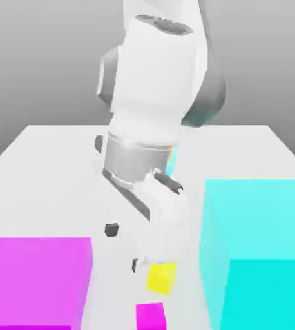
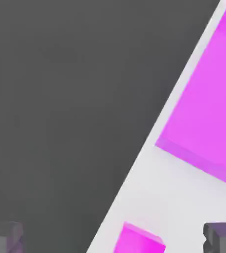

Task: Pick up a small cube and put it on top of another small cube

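Above the pale surface [image 1: 143, 213], the jaws [image 1: 123, 247] stand wide apart, with nothing held between them. In the exterior view, the yellow cube [image 1: 161, 278] sits near the jaws, just off to that view's right of them. The small magenta cube [image 1: 151, 316] lies near the jaws too, lower in the exterior view and a little to its right; the two small cubes are near each other but apart. Farther from the jaws, toward the exterior view's left, is the big magenta block [image 1: 37, 283], and toward its right stands the big cyan block [image 1: 259, 258]. Behind the arm [image 1: 153, 84], a sliver of cyan and orange [image 1: 172, 161] peeks out.
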Controlling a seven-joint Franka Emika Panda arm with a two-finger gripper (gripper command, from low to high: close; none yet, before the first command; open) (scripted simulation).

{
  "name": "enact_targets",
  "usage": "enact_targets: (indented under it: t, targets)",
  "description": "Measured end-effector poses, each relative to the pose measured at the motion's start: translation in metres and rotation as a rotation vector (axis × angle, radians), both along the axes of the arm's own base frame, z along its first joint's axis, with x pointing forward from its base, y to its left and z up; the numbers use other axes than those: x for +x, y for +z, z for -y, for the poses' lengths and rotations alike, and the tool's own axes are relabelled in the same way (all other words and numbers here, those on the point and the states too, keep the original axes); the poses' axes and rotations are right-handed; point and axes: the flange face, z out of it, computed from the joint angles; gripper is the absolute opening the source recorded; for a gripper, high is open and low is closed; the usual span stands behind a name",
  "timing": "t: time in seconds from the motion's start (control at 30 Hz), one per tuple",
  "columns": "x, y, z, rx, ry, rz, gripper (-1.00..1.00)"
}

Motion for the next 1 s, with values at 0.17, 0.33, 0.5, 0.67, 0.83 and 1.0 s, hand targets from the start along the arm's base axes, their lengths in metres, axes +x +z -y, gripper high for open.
enact_targets:
  t: [0.17,0.33,0.5,0.67,0.83,1.0]
  targets:
    - [-0.008,-0.057,-0.007,0.087,-0.168,-0.054,0.0]
    - [-0.015,-0.11,-0.015,0.159,-0.294,-0.09,0.0]
    - [-0.016,-0.157,-0.016,0.161,-0.301,-0.094,-1.0]
    - [-0.017,-0.161,-0.016,0.162,-0.301,-0.093,-1.0]
    - [-0.016,-0.109,-0.016,0.163,-0.302,-0.092,-1.0]
    - [0.01,-0.076,0.066,0.137,-0.362,-0.102,-1.0]
